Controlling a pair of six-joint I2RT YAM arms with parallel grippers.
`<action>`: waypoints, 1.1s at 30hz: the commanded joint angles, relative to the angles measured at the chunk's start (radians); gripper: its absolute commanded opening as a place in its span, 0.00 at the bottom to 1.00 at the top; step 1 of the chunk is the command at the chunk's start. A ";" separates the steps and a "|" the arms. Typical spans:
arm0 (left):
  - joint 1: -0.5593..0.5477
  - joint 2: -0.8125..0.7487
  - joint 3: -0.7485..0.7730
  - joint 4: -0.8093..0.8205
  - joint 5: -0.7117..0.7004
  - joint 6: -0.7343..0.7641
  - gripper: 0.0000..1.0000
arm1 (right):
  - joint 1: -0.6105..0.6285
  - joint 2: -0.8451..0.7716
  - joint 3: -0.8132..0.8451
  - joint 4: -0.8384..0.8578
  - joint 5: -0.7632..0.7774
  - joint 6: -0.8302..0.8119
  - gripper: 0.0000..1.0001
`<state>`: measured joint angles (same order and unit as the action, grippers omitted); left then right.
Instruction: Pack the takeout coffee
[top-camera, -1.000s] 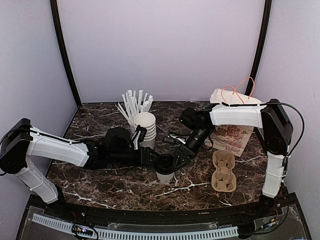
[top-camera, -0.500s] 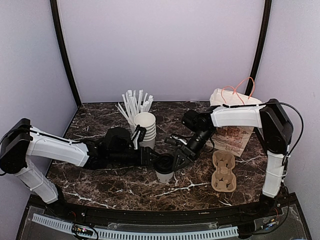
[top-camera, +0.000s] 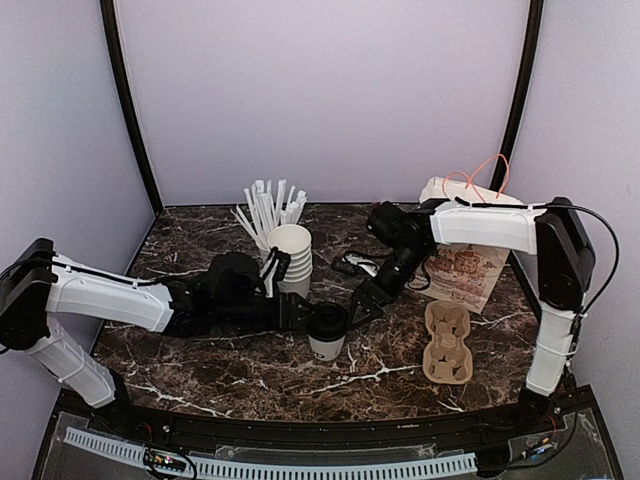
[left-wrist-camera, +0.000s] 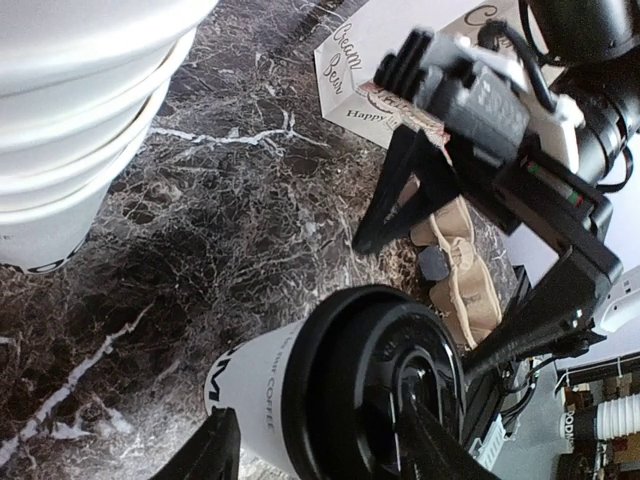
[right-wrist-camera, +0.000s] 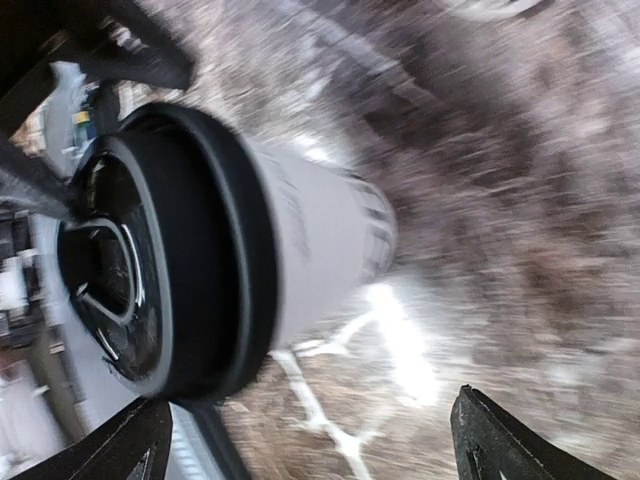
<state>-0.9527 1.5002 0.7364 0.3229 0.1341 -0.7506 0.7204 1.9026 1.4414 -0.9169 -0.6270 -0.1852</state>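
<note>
The takeout coffee (top-camera: 327, 340), a white paper cup with a black lid (left-wrist-camera: 375, 395) and black lettering, stands on the marble table in front of the middle. My left gripper (top-camera: 320, 322) reaches in from the left, a finger on either side of the cup, and is half open. My right gripper (top-camera: 362, 303) hangs open just right of the cup, apart from it. In the right wrist view the blurred cup (right-wrist-camera: 300, 250) lies ahead of the wide-spread fingertips (right-wrist-camera: 495, 440), not between them.
A stack of lidless white cups (top-camera: 291, 258) and a cup of white straws (top-camera: 268, 212) stand behind my left gripper. A printed paper bag (top-camera: 468, 262) stands at the back right. A brown cardboard cup carrier (top-camera: 447, 343) lies in front of the bag.
My right gripper has drawn back, off the cup's lid. The left gripper and the cup have shifted only slightly.
</note>
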 joint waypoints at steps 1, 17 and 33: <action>-0.009 -0.087 0.048 -0.067 -0.038 0.070 0.58 | -0.022 -0.076 0.092 0.012 0.295 -0.065 0.99; -0.064 -0.163 0.195 -0.252 -0.114 0.351 0.75 | -0.029 -0.257 0.192 -0.029 0.280 -0.172 0.99; -0.104 0.072 0.520 -0.768 -0.155 0.596 0.92 | -0.119 -0.441 0.082 0.007 0.265 -0.241 0.99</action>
<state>-1.0622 1.5051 1.1812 -0.2665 0.0135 -0.1864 0.6144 1.4971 1.5509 -0.9245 -0.3508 -0.4110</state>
